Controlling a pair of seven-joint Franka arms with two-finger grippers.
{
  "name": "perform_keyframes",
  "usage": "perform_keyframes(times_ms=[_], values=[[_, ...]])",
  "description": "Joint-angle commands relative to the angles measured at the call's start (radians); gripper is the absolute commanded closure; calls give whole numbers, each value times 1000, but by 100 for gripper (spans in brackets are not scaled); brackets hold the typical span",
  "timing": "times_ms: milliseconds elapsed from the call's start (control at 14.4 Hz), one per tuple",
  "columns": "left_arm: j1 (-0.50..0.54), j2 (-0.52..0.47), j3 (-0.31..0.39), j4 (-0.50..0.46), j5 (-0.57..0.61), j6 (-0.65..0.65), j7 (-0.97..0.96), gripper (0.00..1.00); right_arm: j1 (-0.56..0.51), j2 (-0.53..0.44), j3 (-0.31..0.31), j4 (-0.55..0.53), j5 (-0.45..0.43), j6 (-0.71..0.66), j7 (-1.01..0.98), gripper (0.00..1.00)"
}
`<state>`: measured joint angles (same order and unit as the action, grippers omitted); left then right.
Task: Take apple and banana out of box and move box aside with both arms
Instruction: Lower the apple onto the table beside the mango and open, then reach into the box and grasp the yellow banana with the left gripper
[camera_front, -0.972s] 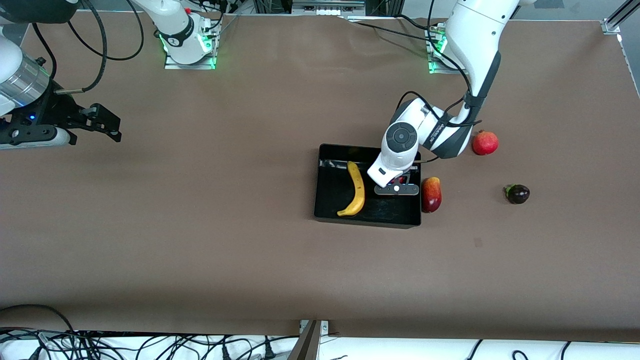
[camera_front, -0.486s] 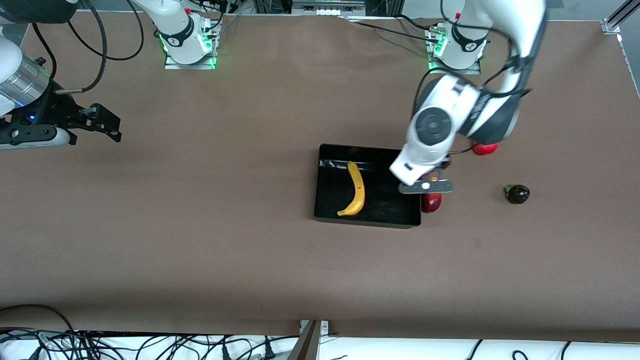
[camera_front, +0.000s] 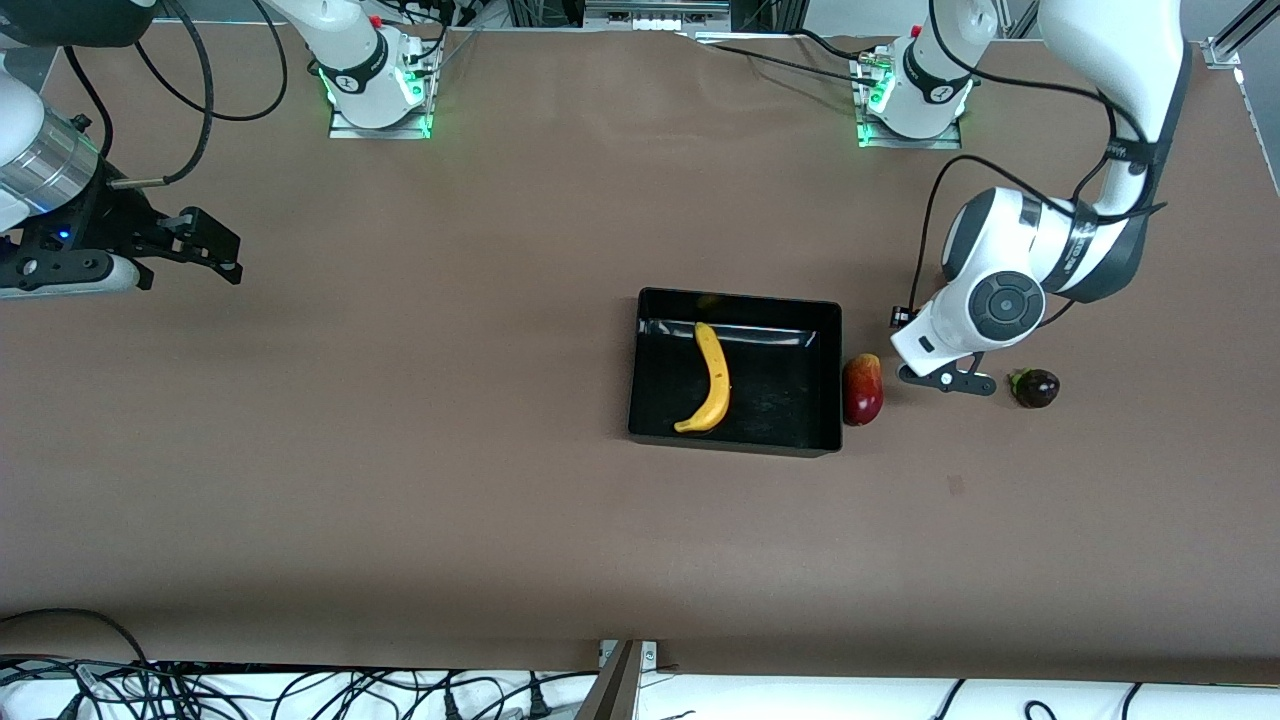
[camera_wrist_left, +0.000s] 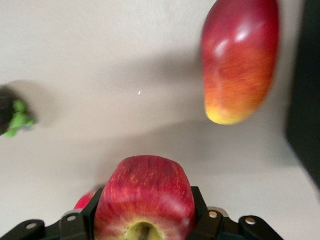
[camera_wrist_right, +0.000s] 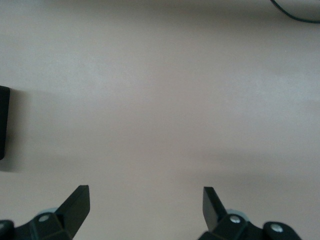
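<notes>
The black box (camera_front: 735, 443) holds the yellow banana (camera_front: 712, 378). The red-yellow mango (camera_front: 862, 390) lies on the table against the box's wall at the left arm's end. The dark purple fruit (camera_front: 1036, 387) lies farther toward that end. My left gripper (camera_front: 945, 379) hangs over the table between the mango and the purple fruit. It is shut on the red-yellow apple (camera_wrist_left: 144, 197). The left wrist view also shows the mango (camera_wrist_left: 240, 57), the purple fruit (camera_wrist_left: 12, 117) and the box's edge (camera_wrist_left: 306, 90). The left arm hides the pomegranate in the front view. My right gripper (camera_front: 215, 250) waits open and empty.
The right gripper (camera_wrist_right: 146, 200) hangs over bare brown table at the right arm's end. The two arm bases (camera_front: 375, 95) (camera_front: 910, 100) stand along the table's edge farthest from the front camera. Cables lie off the table's near edge.
My left arm has carried the apple from over the box, past the mango, toward the purple fruit. The pomegranate is now covered by the arm. The right arm has not moved.
</notes>
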<state>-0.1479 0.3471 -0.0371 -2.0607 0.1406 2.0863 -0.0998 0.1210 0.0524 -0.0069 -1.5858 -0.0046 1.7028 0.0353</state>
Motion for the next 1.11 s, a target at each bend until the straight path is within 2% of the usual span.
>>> perform_keyframes(times_ms=[0,69,139,208,347,486,556,625,764,1042], values=[[31,-25,-14,-154,25,194,35,60,-3,-5,1,6,-2,-11,-12,0],[34,-16,-14,-171,25,230,37,43,-3,-5,1,6,-2,-11,-12,0],[33,-14,-14,-173,25,236,37,10,-3,-5,-1,6,-2,-11,-12,0],[34,-17,-14,-173,25,236,38,0,-3,-5,1,6,-2,-11,-12,0],[33,-23,-15,-161,24,227,37,0,-3,-5,-1,6,-2,-11,-12,0],[22,-75,-20,-133,24,187,41,0,-3,-5,-1,6,-2,-11,-12,0],[19,-100,-62,-103,8,151,37,0,-3,-5,-1,6,-2,-12,-12,0],[21,-100,-117,-40,7,108,34,0,-3,-5,-1,6,-2,-11,-12,0],[5,-50,-173,112,5,49,-10,0,-3,-5,-1,6,-2,-12,-12,0],[-97,102,-204,334,-1,46,-140,0,-3,-5,-1,6,-2,-12,-12,0]])
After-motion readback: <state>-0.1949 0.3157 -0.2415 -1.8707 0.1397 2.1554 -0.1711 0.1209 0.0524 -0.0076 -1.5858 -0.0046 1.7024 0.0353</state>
